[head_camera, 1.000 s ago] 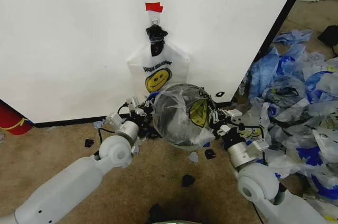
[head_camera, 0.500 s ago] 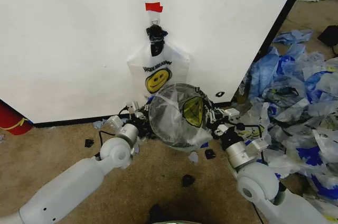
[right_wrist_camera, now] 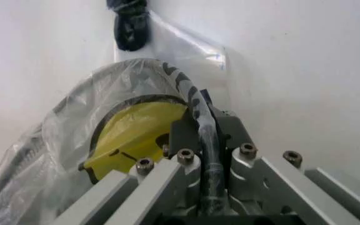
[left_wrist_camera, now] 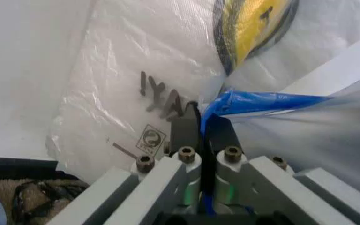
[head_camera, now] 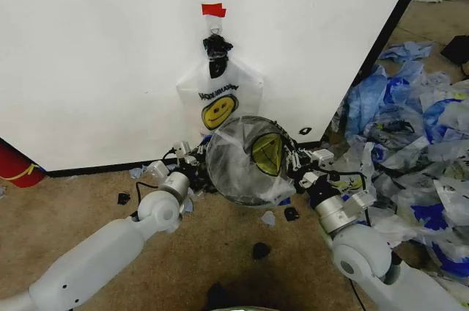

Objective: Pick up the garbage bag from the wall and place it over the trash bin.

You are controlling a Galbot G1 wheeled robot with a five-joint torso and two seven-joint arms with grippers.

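Fingers of both arms pinch one garbage bag over one trash bin

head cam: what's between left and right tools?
The trash bin, with the garbage bag stretched over its mouth, sits between left tool and right tool; each is shut on the bag.

Garbage bag: translucent white, yellow smiley face, black lettering, blue handle loop. Second bag on wall: same white, yellow smiley, dark print. Wall: plain white, black base strip, red tape piece. Floor: tan-brown. Bag heap: mostly blue, some white. Trash bin under bag: apparently black, hard to tell.
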